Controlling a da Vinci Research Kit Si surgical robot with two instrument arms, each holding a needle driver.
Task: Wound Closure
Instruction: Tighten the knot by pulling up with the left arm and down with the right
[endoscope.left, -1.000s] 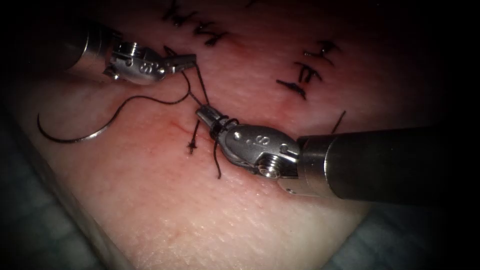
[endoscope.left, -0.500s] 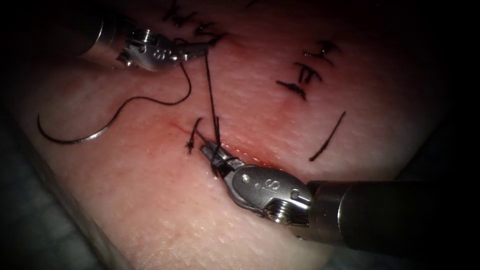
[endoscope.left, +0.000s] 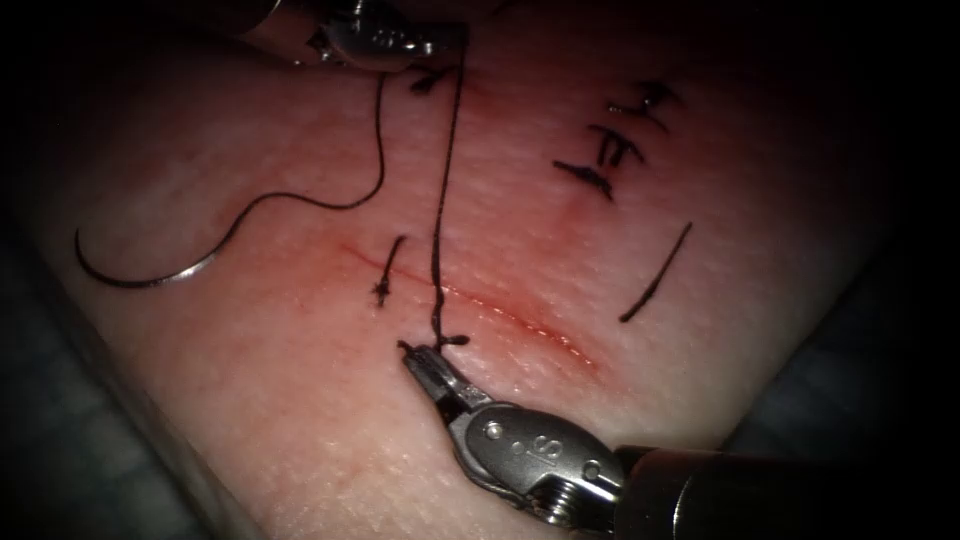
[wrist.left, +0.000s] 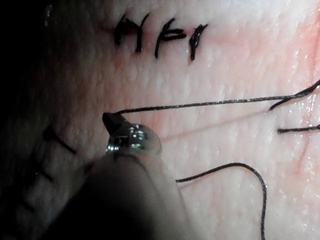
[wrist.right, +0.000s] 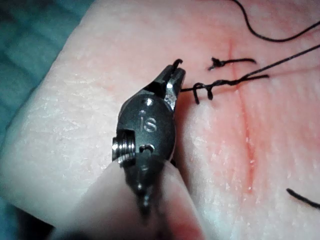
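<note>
My left tool (endoscope.left: 452, 40) is at the far edge of the tissue (endoscope.left: 300, 420), jaws shut on the thread (endoscope.left: 440, 200); it is also seen close up (wrist.left: 111, 121). The thread runs taut from it down to a knot (endoscope.left: 438, 335) on the cut (endoscope.left: 520, 320). My right tool (endoscope.left: 412, 354) is near the knot, shut on the short thread end (wrist.right: 176, 64). The knot (wrist.right: 207, 89) sits just off its jaws. The curved needle (endoscope.left: 150, 284) lies free on the tissue, left of the cut, held by neither tool. Its thread curves up to the left tool.
An earlier stitch (endoscope.left: 385, 272) with short tails crosses the cut's left end. Finished stitches (endoscope.left: 610, 150) sit at the far right, and more stitches (wrist.left: 160, 37) lie beyond the left tool. A loose cut piece of thread (endoscope.left: 655, 272) lies right of the cut. Red fluid tints the cut.
The tools drew apart: left tool went up and right, right tool came down toward me. The loops slid off the right tool's jaws and the thread pulled taut into a knot on the cut.
</note>
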